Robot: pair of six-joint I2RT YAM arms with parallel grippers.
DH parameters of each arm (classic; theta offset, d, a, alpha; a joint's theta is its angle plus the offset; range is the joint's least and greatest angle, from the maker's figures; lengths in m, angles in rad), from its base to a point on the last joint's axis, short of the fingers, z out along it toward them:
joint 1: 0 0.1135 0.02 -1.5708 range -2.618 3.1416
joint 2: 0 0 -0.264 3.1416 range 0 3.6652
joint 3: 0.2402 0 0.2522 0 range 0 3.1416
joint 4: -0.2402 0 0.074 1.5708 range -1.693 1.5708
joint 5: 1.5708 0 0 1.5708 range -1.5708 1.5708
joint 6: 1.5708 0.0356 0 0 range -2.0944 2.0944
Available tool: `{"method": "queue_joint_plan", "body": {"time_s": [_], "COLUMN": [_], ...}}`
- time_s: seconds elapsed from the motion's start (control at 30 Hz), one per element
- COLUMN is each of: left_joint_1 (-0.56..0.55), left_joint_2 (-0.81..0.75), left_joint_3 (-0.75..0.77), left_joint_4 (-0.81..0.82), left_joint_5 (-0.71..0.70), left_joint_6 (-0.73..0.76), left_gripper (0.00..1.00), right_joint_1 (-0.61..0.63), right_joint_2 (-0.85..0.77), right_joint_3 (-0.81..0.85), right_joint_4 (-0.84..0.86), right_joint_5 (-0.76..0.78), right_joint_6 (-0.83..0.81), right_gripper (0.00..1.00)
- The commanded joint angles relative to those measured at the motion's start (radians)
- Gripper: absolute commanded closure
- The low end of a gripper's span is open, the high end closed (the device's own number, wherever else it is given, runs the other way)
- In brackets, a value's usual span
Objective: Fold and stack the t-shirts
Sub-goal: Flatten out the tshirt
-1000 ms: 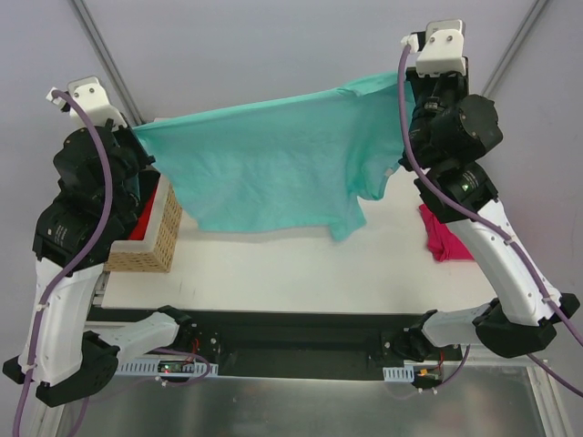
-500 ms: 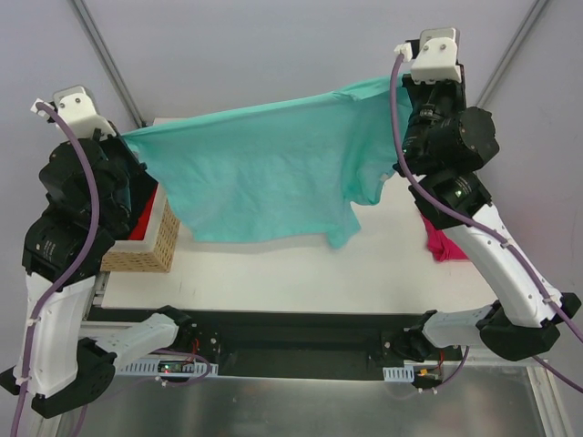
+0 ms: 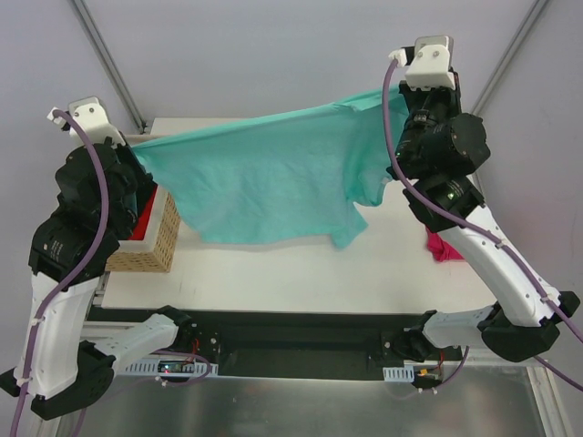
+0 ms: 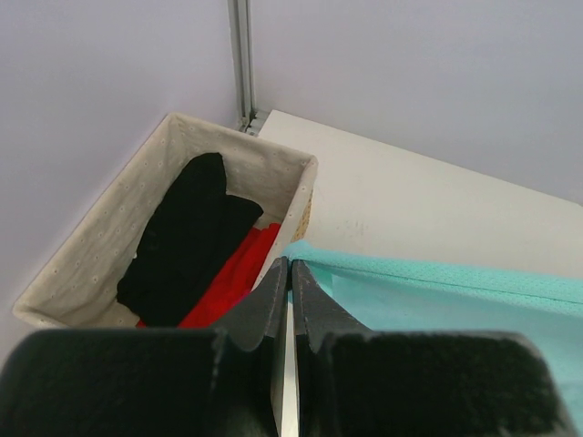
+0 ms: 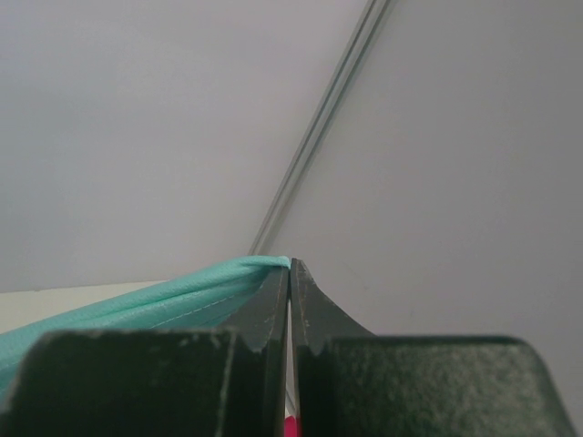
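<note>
The left arm (image 3: 64,246) and the right arm (image 3: 492,255) rise from the near edge of the table (image 3: 301,269). At the left edge of the table stands a woven basket (image 3: 153,244), and inside it lie a black cloth (image 4: 187,237) and a red cloth (image 4: 232,287). At the right, the magenta-pink t-shirt (image 3: 444,248) lies in a crumpled lump on the table, not yet folded. The right arm now hides more of it than a second ago.

Farther back, the teal-mint t-shirt (image 3: 264,177) hangs in the air over the middle of the table, and no part of it seems to rest on the surface. The left jaws are closed tight on its left corner, just above the basket. The right jaws are also fully closed, pinching the opposite edge high at the far right.

In the last second the left arm swung outward and came back a little, and the right wrist shifted slightly to the left and down. The top edge of the shirt now runs a little lower between the two grips, while the body and one sleeve hang loose below it.

I judge that the shirt is being stretched out and is about ready to be lowered flat on the table. The folding itself is not begun, so the task is at an early stage.
</note>
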Motion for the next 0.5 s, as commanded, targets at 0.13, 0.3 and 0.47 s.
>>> {"method": "queue_joint_plan", "body": {"time_s": [0.13,0.3,0.47], "left_joint_1": [0.019,0.019,0.019], "left_joint_2": [-0.041,-0.047,-0.053], "left_joint_3": [-0.007,-0.011,-0.015], "left_joint_4": [-0.061,-0.070,-0.080], "left_joint_5": [-0.108,-0.110,-0.107], "left_joint_6": [-0.006,-0.009,-0.015], "left_gripper": [1.00,1.00,1.00], "right_joint_1": [0.008,0.031,0.045], "right_joint_2": [-0.077,-0.073,-0.071], "right_joint_3": [-0.015,-0.036,-0.042], "right_joint_4": [0.124,0.193,0.246], "right_joint_5": [0.132,0.146,0.156], "right_joint_6": [-0.066,-0.130,-0.178], "right_gripper": [0.99,0.99,0.99]}}
